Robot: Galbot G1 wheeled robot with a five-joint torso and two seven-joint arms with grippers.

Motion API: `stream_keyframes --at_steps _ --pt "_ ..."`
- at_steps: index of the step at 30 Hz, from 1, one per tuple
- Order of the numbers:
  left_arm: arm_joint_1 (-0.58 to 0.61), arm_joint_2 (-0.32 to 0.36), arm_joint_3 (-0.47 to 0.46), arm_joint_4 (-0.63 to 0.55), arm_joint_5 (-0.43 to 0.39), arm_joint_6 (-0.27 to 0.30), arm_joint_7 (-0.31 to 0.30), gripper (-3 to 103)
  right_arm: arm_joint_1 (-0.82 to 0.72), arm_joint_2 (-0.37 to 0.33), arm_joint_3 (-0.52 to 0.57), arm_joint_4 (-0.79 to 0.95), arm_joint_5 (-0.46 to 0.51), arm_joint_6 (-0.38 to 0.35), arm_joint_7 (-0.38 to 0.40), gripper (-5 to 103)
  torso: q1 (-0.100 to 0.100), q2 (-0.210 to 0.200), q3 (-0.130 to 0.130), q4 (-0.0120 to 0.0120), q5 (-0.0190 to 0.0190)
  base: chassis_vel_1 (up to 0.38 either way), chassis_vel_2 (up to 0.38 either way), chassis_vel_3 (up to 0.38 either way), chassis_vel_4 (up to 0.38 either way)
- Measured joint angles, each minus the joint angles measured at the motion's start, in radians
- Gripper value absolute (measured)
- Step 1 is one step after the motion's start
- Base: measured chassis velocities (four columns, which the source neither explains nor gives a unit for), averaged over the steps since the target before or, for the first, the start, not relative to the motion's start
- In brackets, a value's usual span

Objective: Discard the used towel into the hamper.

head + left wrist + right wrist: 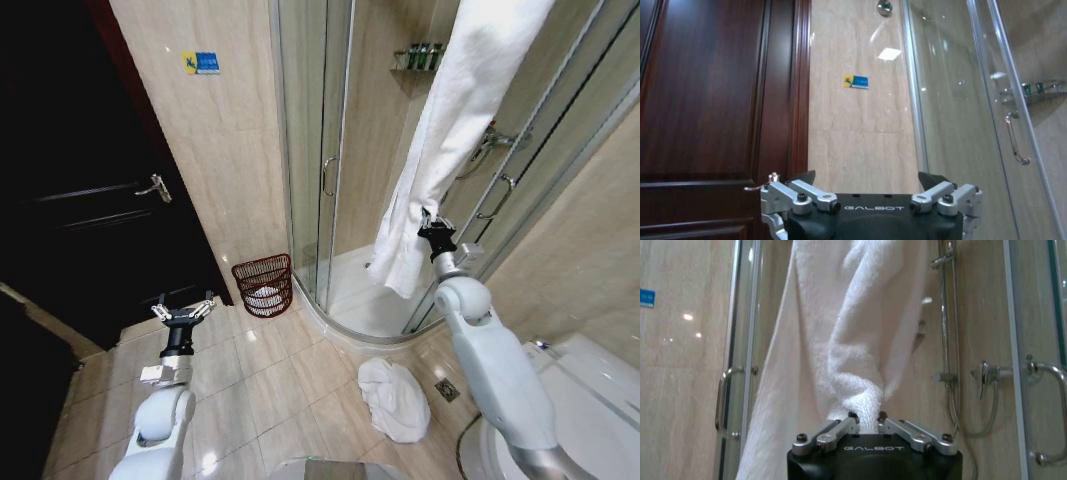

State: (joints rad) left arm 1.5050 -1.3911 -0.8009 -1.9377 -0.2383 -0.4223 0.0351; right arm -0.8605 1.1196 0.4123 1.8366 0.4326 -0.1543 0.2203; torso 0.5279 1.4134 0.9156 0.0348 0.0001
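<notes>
Clearly the right gripper (432,222) is pinched on a fold of the hanging white towel (450,140), well apart from the hamper (264,284) on the floor by the shower door. Judged risk: a thin pinch may slip as the cloth drags. The right wrist view shows the fingers closed; the left gripper (184,312) hangs spread and empty.

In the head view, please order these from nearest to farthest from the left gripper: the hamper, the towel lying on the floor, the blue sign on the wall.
Measured from the left gripper:
1. The hamper, on the floor by the shower's glass door, to the gripper's right.
2. The towel on the floor, crumpled near the drain, farther right.
3. The blue sign, high on the tiled wall.
</notes>
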Motion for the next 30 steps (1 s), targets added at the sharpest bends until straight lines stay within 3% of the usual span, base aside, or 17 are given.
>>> stream_keyframes --at_steps 10,19,30 --pt "-0.005 0.004 0.002 -0.001 0.000 0.001 0.001 100 -0.036 0.034 0.018 -0.040 -0.080 0.035 -0.025 6 0.000 0.000 0.000 0.0000 0.0001 0.000 0.000 0.000 0.000" --pt "-0.009 0.004 0.006 0.009 0.000 0.002 0.001 100 -0.027 0.044 0.026 -0.061 -0.090 0.043 -0.028 6 0.000 0.000 0.000 0.0000 -0.0003 0.000 0.000 0.000 0.000" --pt "-0.012 0.008 0.006 0.015 -0.002 -0.002 0.002 100 -0.075 0.105 0.030 -0.074 -0.131 0.068 -0.040 6 0.000 0.000 0.000 0.0000 0.0000 0.000 0.000 0.000 0.000"
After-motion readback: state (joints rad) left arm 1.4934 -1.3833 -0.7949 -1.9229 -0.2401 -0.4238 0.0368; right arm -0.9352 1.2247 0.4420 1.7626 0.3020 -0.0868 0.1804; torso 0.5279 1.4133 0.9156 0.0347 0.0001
